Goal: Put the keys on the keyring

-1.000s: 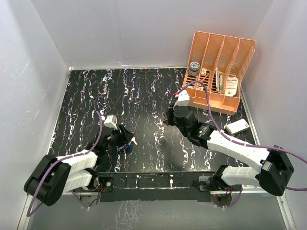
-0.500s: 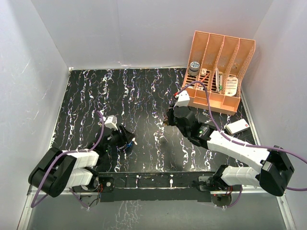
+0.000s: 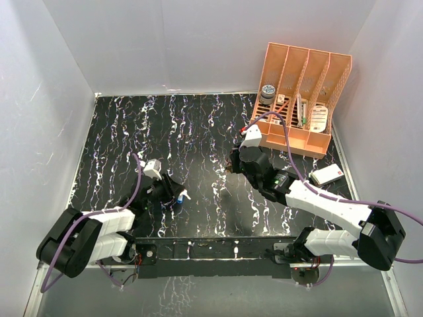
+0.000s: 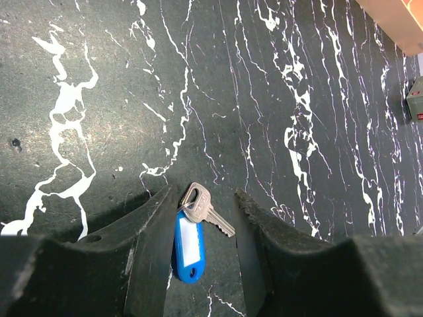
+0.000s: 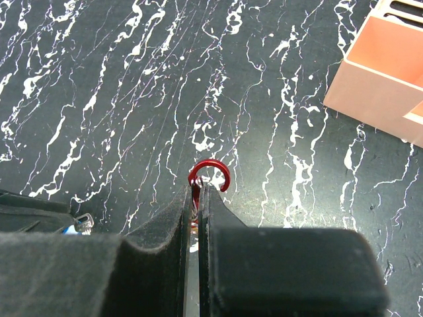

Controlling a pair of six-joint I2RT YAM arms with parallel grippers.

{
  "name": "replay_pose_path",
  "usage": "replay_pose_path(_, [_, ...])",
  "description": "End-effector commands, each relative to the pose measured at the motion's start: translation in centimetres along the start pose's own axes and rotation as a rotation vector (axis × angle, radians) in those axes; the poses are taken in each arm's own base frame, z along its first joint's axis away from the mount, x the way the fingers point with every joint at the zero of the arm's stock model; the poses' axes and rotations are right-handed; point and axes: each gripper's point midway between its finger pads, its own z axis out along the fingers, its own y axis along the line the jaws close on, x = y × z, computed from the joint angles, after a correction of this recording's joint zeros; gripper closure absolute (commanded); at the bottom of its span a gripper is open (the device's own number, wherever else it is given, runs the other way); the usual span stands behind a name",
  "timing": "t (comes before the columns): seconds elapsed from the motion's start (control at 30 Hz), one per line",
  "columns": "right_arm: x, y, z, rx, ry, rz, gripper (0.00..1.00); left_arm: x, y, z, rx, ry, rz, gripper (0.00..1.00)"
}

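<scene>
Your left claw (image 4: 205, 195) stands apart, straddling the blue-tagged key (image 4: 190, 241), while your right claw (image 5: 198, 191) is clamped on the red keyring (image 5: 211, 163), which pokes out at twelve o'clock.

Silver key (image 4: 206, 210) with blue tag (image 4: 189, 242) lying flat, red keyring (image 5: 210, 163) standing up, seemingly clamped.

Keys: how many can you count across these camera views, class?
1. A silver key with a blue tag lies on the table between the left gripper's fingers. More may be hidden under the right gripper, which pinches the red keyring.
</scene>
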Motion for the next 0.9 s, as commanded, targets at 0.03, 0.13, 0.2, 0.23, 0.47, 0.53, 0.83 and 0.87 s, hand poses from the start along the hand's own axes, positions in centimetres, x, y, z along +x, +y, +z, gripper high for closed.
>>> replay_pose_path(0.03, [-1.9, 0.2, -0.5, -0.007, -0.068, 0.037, 1.0, 0.3, 0.5, -0.4, -0.015, 0.004, -0.002, 0.63])
replay_pose_path(0.13, [-1.9, 0.2, -0.5, -0.006, -0.067, 0.036, 1.0, 0.4, 0.5, -0.4, -0.014, 0.007, -0.003, 0.64])
replay_pose_path(0.2, [-1.9, 0.1, -0.5, -0.005, -0.068, 0.036, 1.0, 0.5, 0.6, -0.4, -0.018, 0.011, -0.004, 0.64])
replay_pose_path(0.23, [-1.9, 0.1, -0.5, -0.005, -0.068, 0.036, 1.0, 0.6, 0.7, -0.4, -0.018, 0.014, -0.003, 0.64])
replay_pose_path(0.47, [-1.9, 0.2, -0.5, -0.005, -0.067, 0.036, 1.0, 1.0, 1.0, -0.4, -0.028, 0.023, -0.004, 0.64])
replay_pose_path(0.53, [-1.9, 0.2, -0.5, -0.005, -0.068, 0.036, 1.0, 1.0, 1.1, -0.5, -0.03, 0.023, -0.001, 0.65])
replay_pose_path(0.83, [-1.9, 0.2, -0.5, -0.006, -0.067, 0.036, 1.0, 1.1, 1.6, -0.5, -0.05, 0.02, 0.008, 0.72])
replay_pose_path(0.87, [-1.9, 0.2, -0.5, -0.005, -0.067, 0.036, 1.0, 1.2, 1.6, -0.5, -0.051, 0.02, 0.009, 0.73])
